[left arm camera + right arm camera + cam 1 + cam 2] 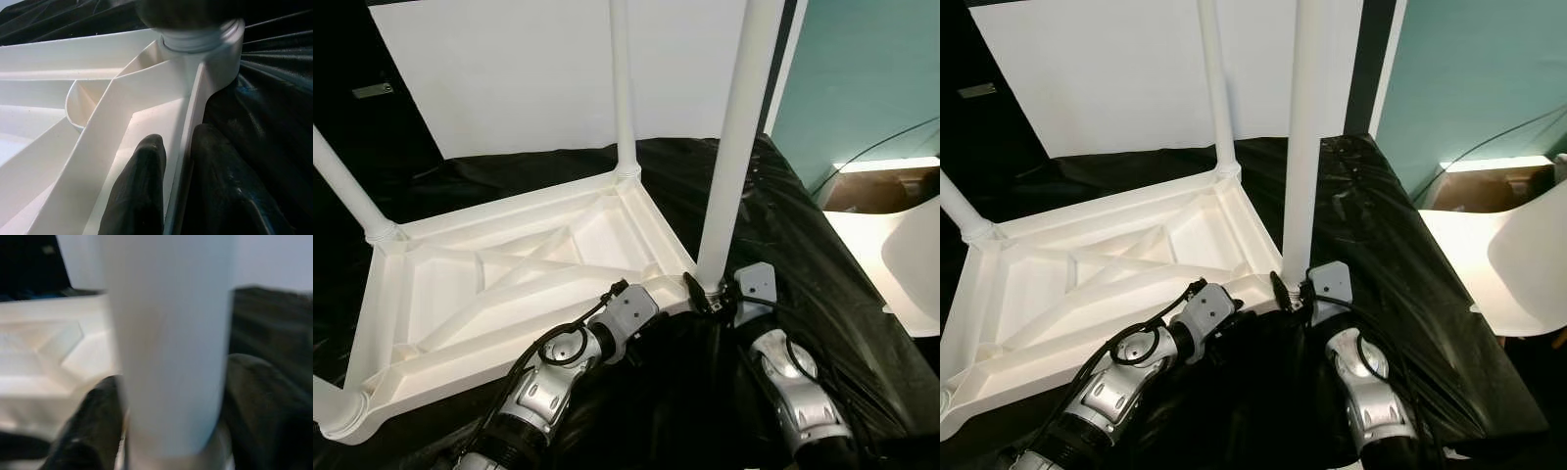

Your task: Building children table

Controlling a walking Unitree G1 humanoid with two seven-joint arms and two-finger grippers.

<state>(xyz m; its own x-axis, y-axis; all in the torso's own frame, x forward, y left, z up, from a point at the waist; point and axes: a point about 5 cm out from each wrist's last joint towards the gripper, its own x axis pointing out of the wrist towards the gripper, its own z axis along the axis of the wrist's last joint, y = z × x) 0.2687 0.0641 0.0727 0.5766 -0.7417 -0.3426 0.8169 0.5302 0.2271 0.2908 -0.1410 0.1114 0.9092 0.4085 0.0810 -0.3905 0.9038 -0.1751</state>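
Four legs are seen standing up from the upturned white table top [509, 294], which lies underside-up on a surface draped in black sheeting [783, 245]; a white panel [538, 69] stands behind it, and a white chair [1528, 264] is noted off to the robot's right; the top's ribbed underside faces the camera, with the near edge closest to the robot.

The near-right leg [734, 137] is seated upright in its corner socket [205, 41]; this is judged to be the leg in hand, being turned or pressed home.

The left hand [171, 181] is closed on the near rim of the top just beside that socket, one finger [139, 191] inside the rim wall and the other outside it, so the top is braced.

The right hand [171, 431] is clamped around the base of the leg, a dark finger [93, 426] seen on either side of the tube, touching it.

For a good result, the leg is best kept plumb to the socket while it is driven; the rim grip should be held firm so the top cannot slide on the slippery sheeting; seating should be judged by the collar meeting the socket flush, which cannot be confirmed here.
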